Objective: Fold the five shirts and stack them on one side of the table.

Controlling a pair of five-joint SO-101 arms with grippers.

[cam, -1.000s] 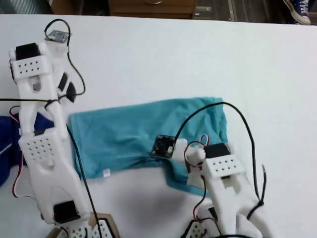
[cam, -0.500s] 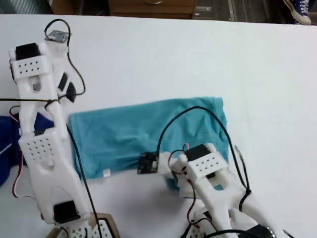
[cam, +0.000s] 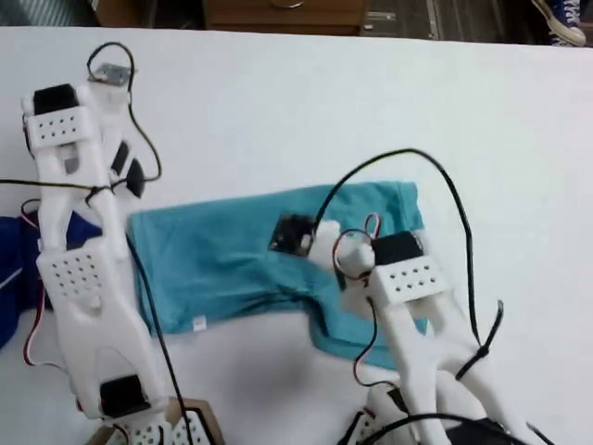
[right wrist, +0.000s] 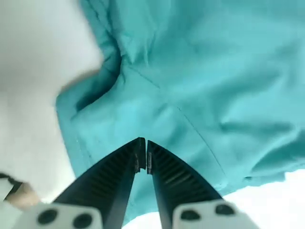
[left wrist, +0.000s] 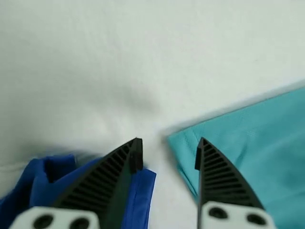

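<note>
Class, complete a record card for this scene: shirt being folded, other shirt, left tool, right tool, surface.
Shirt being folded: teal fabric shirt, laid across the table's middle
Other shirt: dark blue fabric shirt, beside the teal one, partly under the left arm
Left tool: open, over the gap between both shirts
Right tool: shut, above the teal shirt
Surface: white table

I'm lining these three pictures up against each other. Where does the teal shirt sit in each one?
High view: the teal shirt lies mid-table, partly under the right arm.
Left wrist view: one corner of it lies just beyond the open left gripper.
Right wrist view: it spreads beneath the shut right gripper.
Shared landmark: the blue shirt at the high view's left edge lies by the left gripper too.
</note>
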